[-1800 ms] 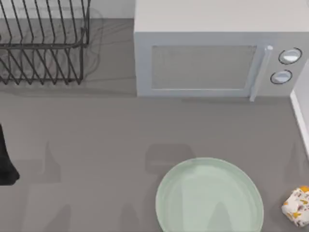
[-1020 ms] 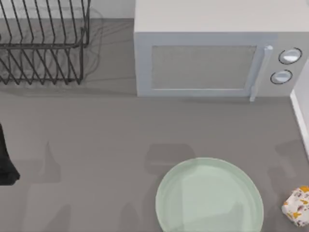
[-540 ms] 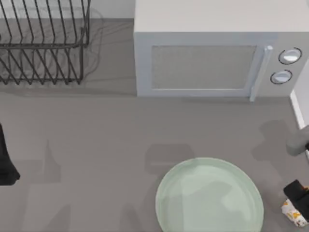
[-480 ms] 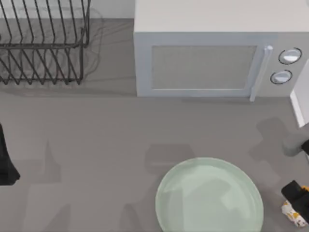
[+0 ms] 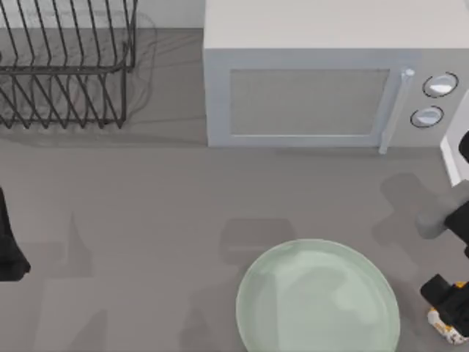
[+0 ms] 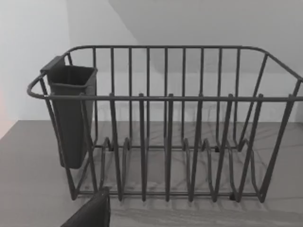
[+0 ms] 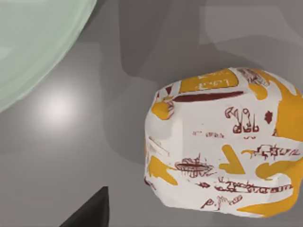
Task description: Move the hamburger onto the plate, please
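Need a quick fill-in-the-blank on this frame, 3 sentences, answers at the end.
1. The hamburger lies on the table, to the ____ of the plate in the top view.
2. The right gripper is over the ____.
3. The dish rack holds a dark ____ at one end.

Answers: right; hamburger; cup

Black right hand (image 5: 448, 299) on a grey arm

Hamburger (image 7: 222, 142) on grey table (image 7: 57, 156), apart from plate (image 7: 33, 42) rim; dark pincer tip near.
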You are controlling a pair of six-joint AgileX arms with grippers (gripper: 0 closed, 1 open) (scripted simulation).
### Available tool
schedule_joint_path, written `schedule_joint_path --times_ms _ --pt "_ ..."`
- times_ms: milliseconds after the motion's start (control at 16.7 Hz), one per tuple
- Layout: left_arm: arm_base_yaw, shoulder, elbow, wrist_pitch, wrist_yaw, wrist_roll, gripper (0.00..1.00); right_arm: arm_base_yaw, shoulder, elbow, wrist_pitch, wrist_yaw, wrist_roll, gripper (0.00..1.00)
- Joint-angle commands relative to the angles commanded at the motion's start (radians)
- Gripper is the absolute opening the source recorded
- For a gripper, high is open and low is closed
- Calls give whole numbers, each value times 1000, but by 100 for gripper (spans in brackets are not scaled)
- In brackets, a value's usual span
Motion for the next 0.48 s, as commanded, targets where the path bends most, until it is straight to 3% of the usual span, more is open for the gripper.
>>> schedule_joint_path --times_ms 180,480 --pt "0 0 0 0 0 0 100 3 22 -23 39 0 -1 100" --pt "0 0 0 0 0 0 100 5 134 -130 272 0 2 100"
